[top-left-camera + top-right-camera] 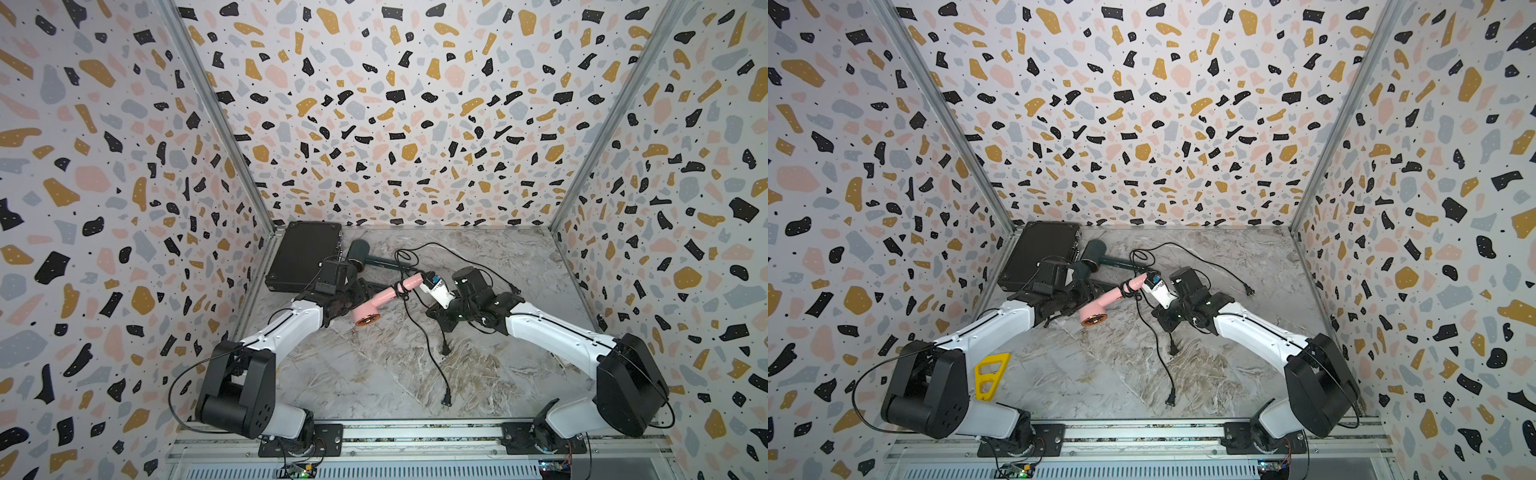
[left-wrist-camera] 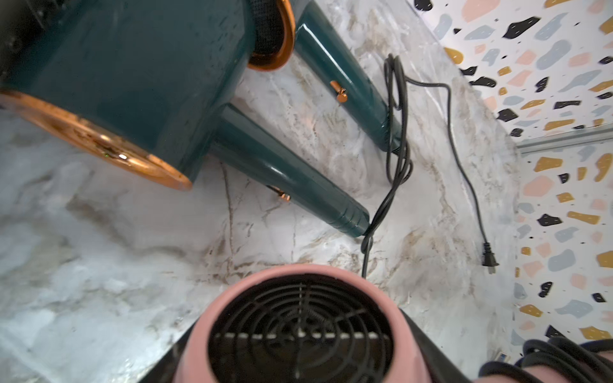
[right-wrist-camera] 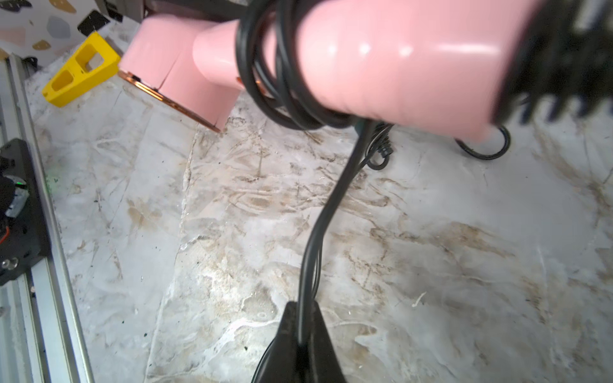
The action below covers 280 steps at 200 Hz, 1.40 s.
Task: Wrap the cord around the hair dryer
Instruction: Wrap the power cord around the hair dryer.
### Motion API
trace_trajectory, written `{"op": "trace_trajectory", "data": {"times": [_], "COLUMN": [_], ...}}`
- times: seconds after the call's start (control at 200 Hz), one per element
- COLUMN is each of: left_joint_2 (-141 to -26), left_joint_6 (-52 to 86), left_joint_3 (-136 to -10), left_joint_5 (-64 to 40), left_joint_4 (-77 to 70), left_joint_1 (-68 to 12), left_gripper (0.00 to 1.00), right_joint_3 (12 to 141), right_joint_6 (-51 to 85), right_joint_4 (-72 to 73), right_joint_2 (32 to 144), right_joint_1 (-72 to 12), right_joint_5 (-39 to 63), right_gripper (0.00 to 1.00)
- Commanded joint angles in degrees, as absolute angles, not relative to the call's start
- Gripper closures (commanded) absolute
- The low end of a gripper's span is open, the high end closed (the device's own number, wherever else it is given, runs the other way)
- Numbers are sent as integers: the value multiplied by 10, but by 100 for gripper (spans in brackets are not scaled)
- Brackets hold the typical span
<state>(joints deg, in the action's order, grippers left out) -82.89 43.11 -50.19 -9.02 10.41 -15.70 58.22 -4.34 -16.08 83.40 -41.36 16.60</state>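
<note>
Overhead pair; wrist cameras near pink dryer (image 3: 381,56)

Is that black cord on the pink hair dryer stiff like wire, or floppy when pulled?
Probably floppy: the cord bends in a soft curve between the right gripper and the pink dryer. Its loops hang loose under the handle, so they might slide or unwind unless kept taut.
</note>
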Motion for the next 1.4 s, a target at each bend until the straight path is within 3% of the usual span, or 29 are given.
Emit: {"op": "trace_trajectory", "data": {"times": [0.0,0.265,0.711,0.916,1.196,1.347,1.397], "left_joint_2": [-835,-841,-797,-767,-757,-729,-717], "left_joint_6": [425,291,29,-35,-31,-7,2], "left_joint_3": [-551,-589,-617,-604,-610,-613,-612], "left_joint_5": [67,203,218,80,-203,-282,-296], "left_joint_4": [90,180,322,351,352,351,351], "left_joint_1": [-164,-240,-308,-308,-308,-307,-304], "left_gripper": [100,100,100,100,100,100,100], "right_joint_3": [626,749,1014,1035,1007,975,961], "right_joint_6": [-85,-159,-290,-371,-444,-449,-443], "right_joint_4": [-275,-388,-641,-659,-607,-602,-595], "right_joint_2": [814,856,975,983,957,938,931], "right_joint_1": [-444,-457,-449,-431,-388,-352,-336], "right_joint_5": [139,80,23,41,225,298,315], "right_gripper": [100,100,100,100,100,100,91]}}
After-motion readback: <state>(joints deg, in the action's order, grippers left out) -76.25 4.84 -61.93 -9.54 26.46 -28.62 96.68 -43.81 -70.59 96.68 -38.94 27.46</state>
